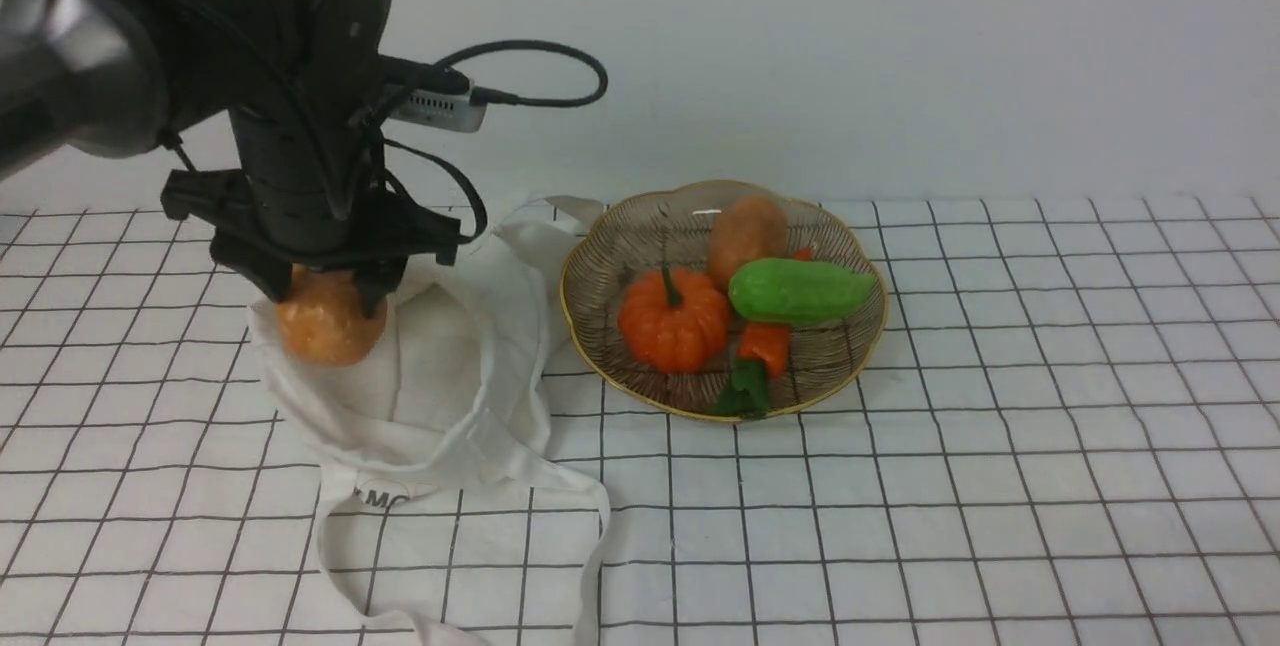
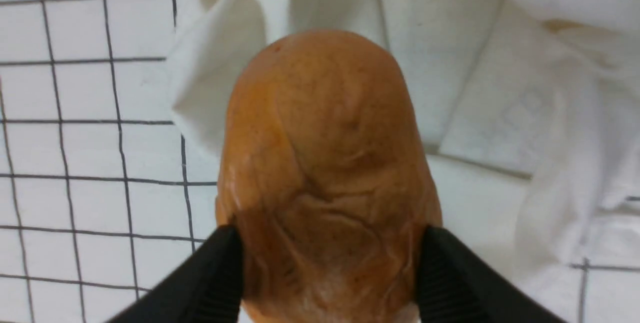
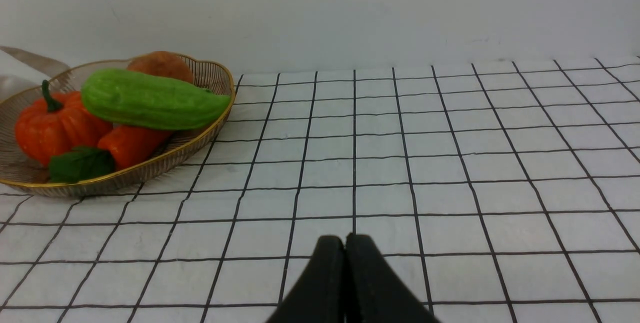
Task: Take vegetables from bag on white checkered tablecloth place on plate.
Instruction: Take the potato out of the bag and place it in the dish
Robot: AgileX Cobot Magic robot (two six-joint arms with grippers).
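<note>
My left gripper (image 1: 322, 291) is shut on the light orange-tan potato (image 1: 328, 324), the vegetable from the bag, with a black finger pressed on each side of it (image 2: 330, 163). The potato hangs just above the left part of the floppy white bag (image 1: 440, 356), which lies crumpled on the white checkered tablecloth (image 1: 1000, 426). The gold-rimmed wire plate (image 1: 600, 256) sits to the right of the bag. My right gripper (image 3: 345, 248) is shut and empty, low over bare cloth to the right of the plate (image 3: 210, 128); it does not show in the front view.
On the plate lie an orange pumpkin (image 1: 672, 318), a darker brown potato (image 1: 746, 236), a green cucumber (image 1: 800, 292) and a red pepper with a green stem (image 1: 762, 351). The bag's straps (image 1: 590, 526) trail toward the front edge. A white wall stands behind.
</note>
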